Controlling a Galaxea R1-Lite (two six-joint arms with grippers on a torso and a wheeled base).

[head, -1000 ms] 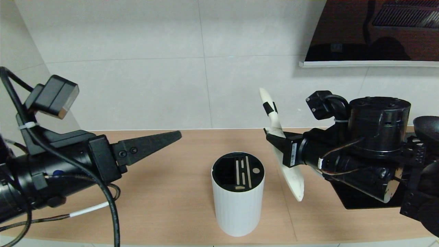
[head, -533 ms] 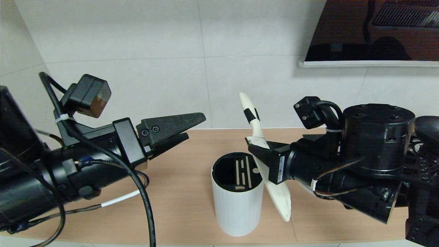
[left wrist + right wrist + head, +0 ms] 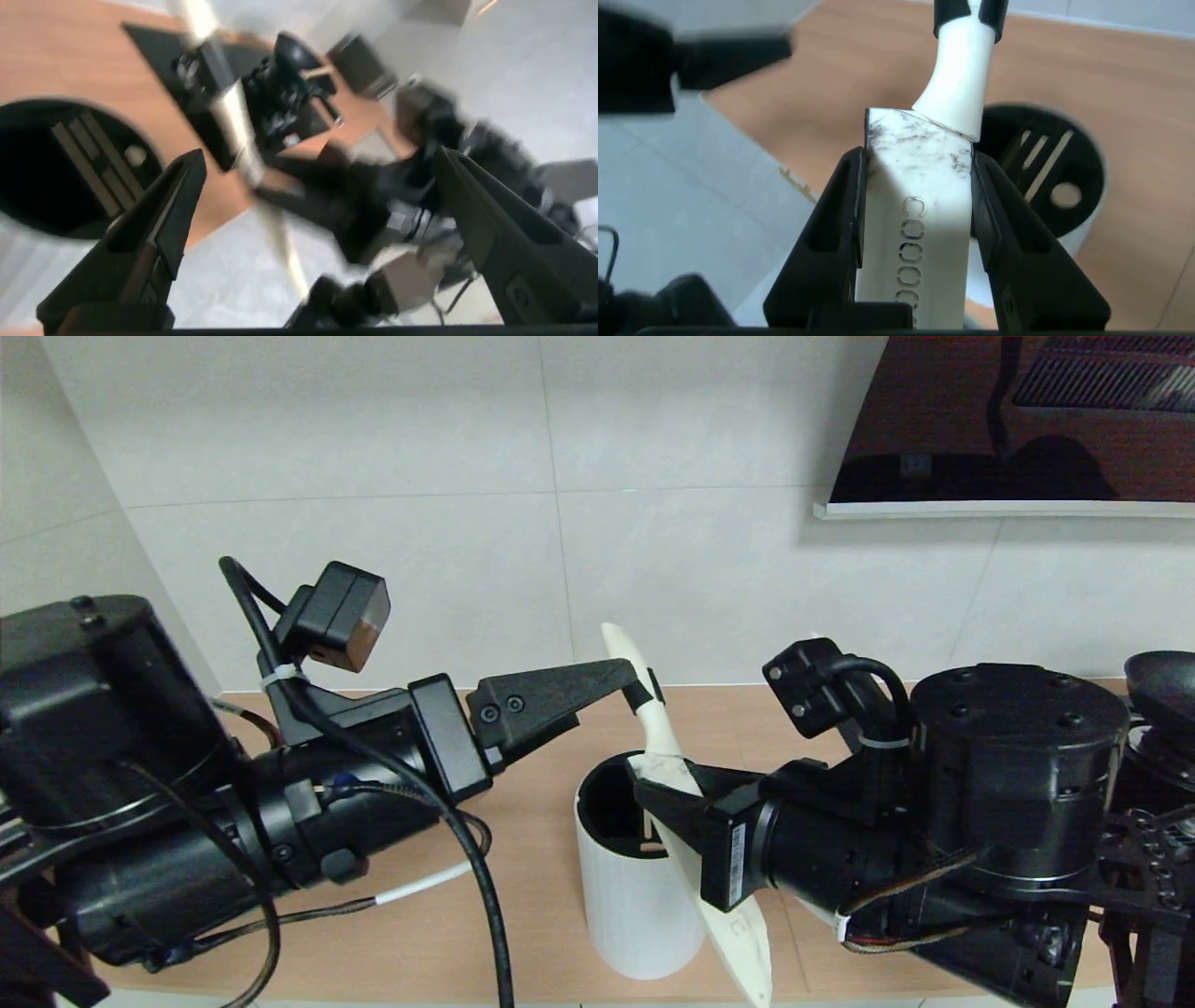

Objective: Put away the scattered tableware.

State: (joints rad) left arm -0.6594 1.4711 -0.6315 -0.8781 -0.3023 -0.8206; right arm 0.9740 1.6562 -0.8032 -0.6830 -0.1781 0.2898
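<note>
A white knife-like utensil (image 3: 665, 747) with a black band on its handle is held tilted by my right gripper (image 3: 674, 791), which is shut on its middle. The broad end hangs down in front of the white cylindrical holder (image 3: 635, 896); the handle points up and back. The holder's black slotted top (image 3: 1055, 173) lies just beyond the utensil (image 3: 920, 233) in the right wrist view, where my right gripper (image 3: 920, 166) clamps the blade. My left gripper (image 3: 597, 702) is open beside the handle, and in the left wrist view the utensil (image 3: 234, 121) lies between the spread fingers of the left gripper (image 3: 320, 161).
The wooden counter (image 3: 523, 915) ends at a tiled wall close behind. A black mat (image 3: 159, 47) and a dark pan (image 3: 1162, 683) are at the right. A dark range hood (image 3: 1018, 420) hangs at upper right.
The right gripper has carried the utensil leftward and lower, to the holder's top. The left gripper has stayed open and moved right to the utensil's handle.
</note>
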